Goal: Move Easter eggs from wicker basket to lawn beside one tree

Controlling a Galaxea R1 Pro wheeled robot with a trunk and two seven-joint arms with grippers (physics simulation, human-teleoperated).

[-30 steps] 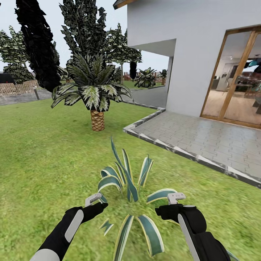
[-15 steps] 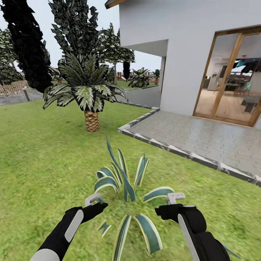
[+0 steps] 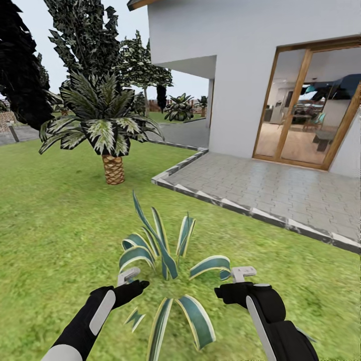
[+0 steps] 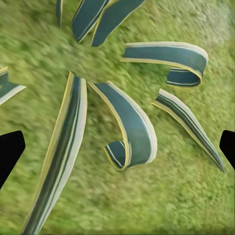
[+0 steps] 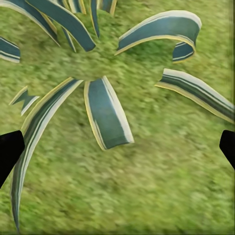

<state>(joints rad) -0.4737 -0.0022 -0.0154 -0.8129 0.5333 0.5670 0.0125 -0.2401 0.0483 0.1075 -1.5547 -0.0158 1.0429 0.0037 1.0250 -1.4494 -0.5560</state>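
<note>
The lawn (image 3: 55, 225) of mottled green grass spreads out ahead. The eggs and the wicker basket are out of view. My left gripper (image 3: 131, 281) and right gripper (image 3: 236, 282) hang low over the grass, on either side of a striped blue-green spiky plant (image 3: 165, 260). Both are open with nothing between the fingers. Each wrist view looks down on the plant's curled leaves (image 4: 132, 127) (image 5: 105, 112), and the dark fingertips (image 4: 10, 149) (image 5: 10, 149) sit far apart at the picture's edges.
A short palm (image 3: 113, 169) stands on the grass ahead to the left, with tall dark trees (image 3: 20, 75) behind it. A paved patio (image 3: 281, 190) with a raised kerb (image 3: 225, 203) lies to the right, before a white house with glass doors (image 3: 301, 115).
The whole picture has slid to the left, so the camera has turned right. Both arms keep their pose and both grippers stay open.
</note>
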